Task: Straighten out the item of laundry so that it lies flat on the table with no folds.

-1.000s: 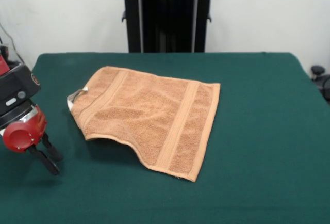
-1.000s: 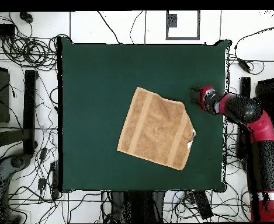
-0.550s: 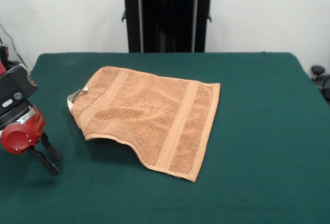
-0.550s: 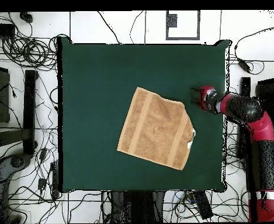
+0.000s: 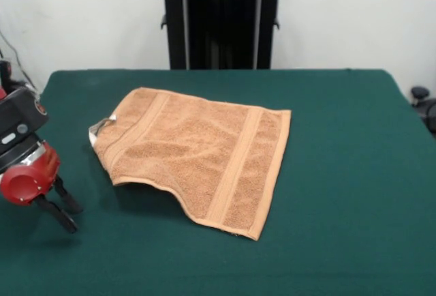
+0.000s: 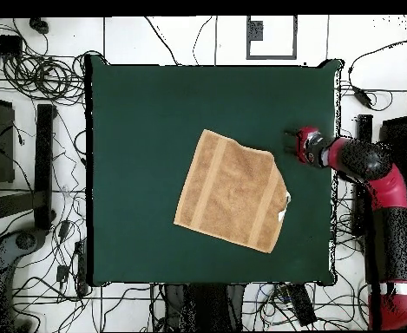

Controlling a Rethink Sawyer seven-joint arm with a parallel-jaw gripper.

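Tool [image 5: 60, 206] hangs left of the hand towel [image 5: 197, 153], fingers wide open and empty, tips near the tabletop [image 5: 340, 173]. That towel lies mid-tabletop, its near-left edge lifted over a fold. Grip that edge low, I judge, and draw it outward.

Even, bright light from above leaves only soft shadows on the bench [image 5: 340, 173] under the towel's [image 5: 197, 156] lifted near edge and below the gripper [image 5: 61, 207], with no glare and mild softness throughout.
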